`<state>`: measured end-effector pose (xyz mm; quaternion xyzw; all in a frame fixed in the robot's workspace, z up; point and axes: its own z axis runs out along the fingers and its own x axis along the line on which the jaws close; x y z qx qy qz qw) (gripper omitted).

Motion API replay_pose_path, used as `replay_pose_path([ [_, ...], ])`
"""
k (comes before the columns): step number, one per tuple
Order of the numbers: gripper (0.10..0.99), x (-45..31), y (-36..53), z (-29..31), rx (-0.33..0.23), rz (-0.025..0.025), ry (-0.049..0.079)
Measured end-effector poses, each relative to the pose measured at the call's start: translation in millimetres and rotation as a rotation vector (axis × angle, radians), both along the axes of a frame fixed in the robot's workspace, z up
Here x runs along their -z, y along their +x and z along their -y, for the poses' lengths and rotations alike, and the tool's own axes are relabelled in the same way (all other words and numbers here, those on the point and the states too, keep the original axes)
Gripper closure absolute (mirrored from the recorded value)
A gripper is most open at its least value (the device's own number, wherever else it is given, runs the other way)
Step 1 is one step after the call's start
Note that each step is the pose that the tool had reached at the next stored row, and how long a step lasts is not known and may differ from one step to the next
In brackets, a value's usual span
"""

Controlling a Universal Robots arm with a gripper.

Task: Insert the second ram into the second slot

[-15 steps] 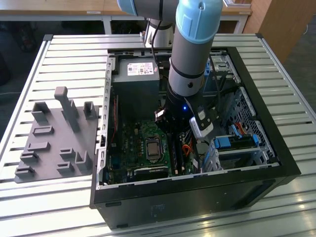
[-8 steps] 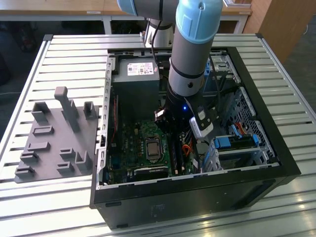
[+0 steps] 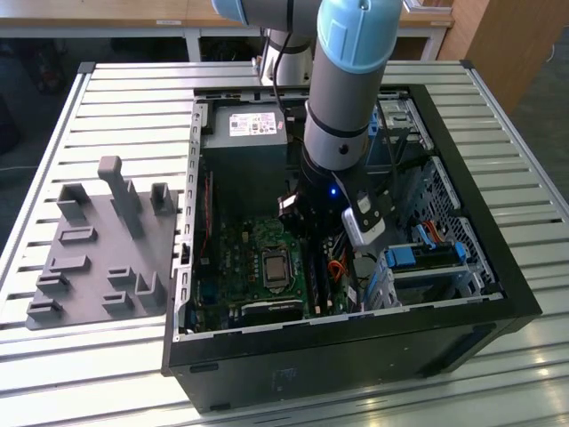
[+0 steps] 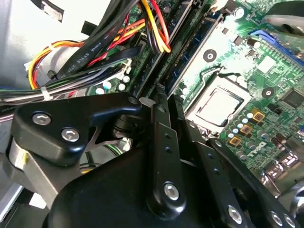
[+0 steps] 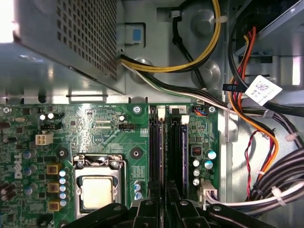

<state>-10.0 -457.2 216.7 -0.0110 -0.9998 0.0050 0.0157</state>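
Ram (image 5: 163, 156) stands edge-up in a mobo slot just beside CPU socket (image 5: 97, 190), running away from gripper (image 5: 164, 211). Jaws look pinched narrow on its top edge. Prob light, stiff, thin PCB w/ fragile chips: grip long edges mid-length, no twist. Further back: PSU cables (image 5: 190, 71).

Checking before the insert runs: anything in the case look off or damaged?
Nothing spilled or broken. Two oddities: the processor sits bare with no cooler, and a loose cable bundle lies close beside the memory slots. The gripper is over those slots.
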Motion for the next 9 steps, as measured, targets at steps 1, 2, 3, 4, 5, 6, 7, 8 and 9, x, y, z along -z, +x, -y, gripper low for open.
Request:
replay_pose_path([
  [1, 0.875, -2.2, 0.0, 0.0, 0.0, -0.0002, 0.0],
  [2, 0.875, -4.2, 0.0, 0.0, 0.0, -0.0004, 0.0],
  [3, 0.875, -5.3, 0.0, 0.0, 0.0, -0.0011, 0.0],
  [4, 0.875, -5.6, 0.0, 0.0, 0.0, -0.0015, 0.0],
  [5, 0.89, -5.5, 0.0, 0.0, 0.0, -0.0017, 0.0],
  [6, 0.957, -5.5, 0.0, 0.0, 0.0, -0.0018, 0.0],
  [7, 0.957, -5.6, 0.1, 0.0, 0.0, -0.0018, 0.0],
  [8, 0.98, -5.6, 0.1, 0.0, 0.0, -0.0019, 0.0],
  [9, 0.98, -5.5, 0.2, 0.0, 0.0, -0.002, 0.0],
])
